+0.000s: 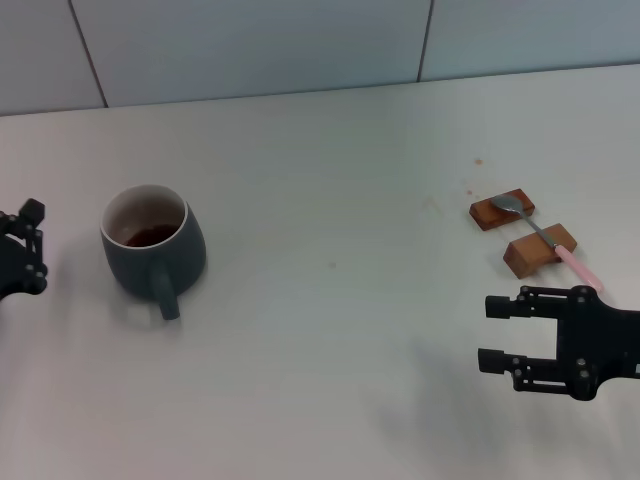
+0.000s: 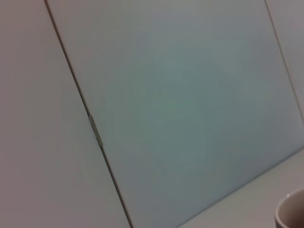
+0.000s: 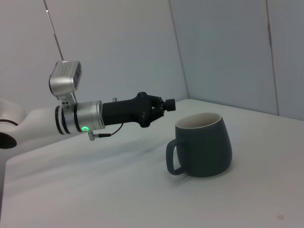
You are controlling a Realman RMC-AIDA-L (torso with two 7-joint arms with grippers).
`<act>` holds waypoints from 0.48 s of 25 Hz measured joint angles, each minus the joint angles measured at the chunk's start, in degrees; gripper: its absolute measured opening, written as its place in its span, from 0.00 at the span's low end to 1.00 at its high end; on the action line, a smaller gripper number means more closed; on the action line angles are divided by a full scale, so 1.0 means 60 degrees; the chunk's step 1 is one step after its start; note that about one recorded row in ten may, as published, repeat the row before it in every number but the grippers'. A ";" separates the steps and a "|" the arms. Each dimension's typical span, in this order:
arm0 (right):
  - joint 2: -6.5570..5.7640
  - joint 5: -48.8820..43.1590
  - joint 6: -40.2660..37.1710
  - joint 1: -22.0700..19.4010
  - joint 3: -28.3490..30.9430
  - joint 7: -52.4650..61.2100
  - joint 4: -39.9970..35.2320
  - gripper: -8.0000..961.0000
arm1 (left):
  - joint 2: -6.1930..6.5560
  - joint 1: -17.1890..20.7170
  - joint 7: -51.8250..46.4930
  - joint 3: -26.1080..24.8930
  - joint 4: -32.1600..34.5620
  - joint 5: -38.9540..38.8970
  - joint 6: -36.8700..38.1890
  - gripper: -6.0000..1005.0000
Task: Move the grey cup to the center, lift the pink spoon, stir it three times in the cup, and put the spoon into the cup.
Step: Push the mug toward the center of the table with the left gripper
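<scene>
The grey cup (image 1: 152,250) stands on the left part of the white table, with dark liquid inside and its handle toward the front edge. It also shows in the right wrist view (image 3: 204,145), and its rim shows in the left wrist view (image 2: 290,213). My left gripper (image 1: 38,243) is closed at the far left edge, a short gap from the cup, and shows in the right wrist view (image 3: 164,105). The pink spoon (image 1: 545,240) lies across two wooden blocks at the right. My right gripper (image 1: 488,333) is open and empty, in front of the spoon.
The two brown wooden blocks (image 1: 502,211) (image 1: 540,251) hold the spoon off the table (image 1: 330,330). A grey panelled wall (image 1: 250,45) runs along the table's far edge. A few small brown specks (image 1: 478,161) lie near the blocks.
</scene>
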 joint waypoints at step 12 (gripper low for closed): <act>0.0023 -0.0007 0.0020 0.0004 -0.0003 0.0009 0.0000 0.69 | -0.0060 -0.0582 0.2854 -0.0167 -0.1951 -0.1158 -0.1155 0.00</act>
